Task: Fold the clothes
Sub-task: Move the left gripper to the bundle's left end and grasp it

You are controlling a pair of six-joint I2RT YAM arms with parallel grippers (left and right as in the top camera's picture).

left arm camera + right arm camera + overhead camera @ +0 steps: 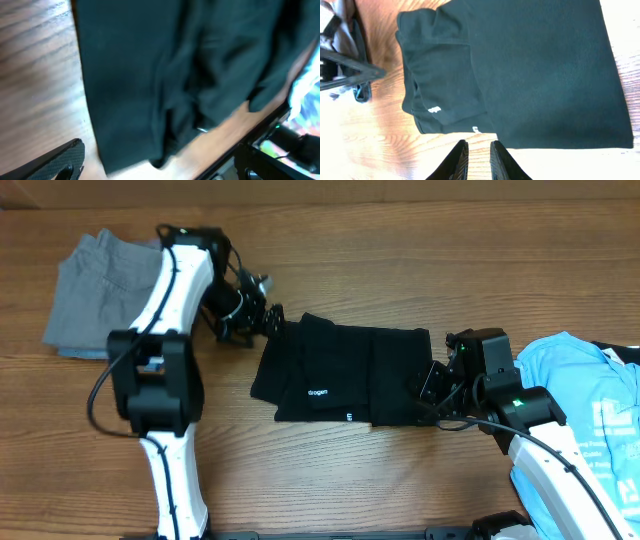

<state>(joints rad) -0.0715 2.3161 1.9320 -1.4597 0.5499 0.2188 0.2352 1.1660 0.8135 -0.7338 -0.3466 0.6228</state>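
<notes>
Partly folded black fabric shirt point(340, 375) on worktop point(400, 260); left claw point(262, 320) spread, right claw point(478, 145) narrowly parted, both empty. Next, probably: grip an edge.

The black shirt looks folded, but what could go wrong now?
1. The left gripper hangs open at the edge of the black shirt. It could snag the cloth and undo the fold.
2. The shirt's layers are uneven, with one sticking out past the other, so the fold may end up crooked.
3. The right arm is right beside the light-blue tee and might drag it when it moves.
</notes>
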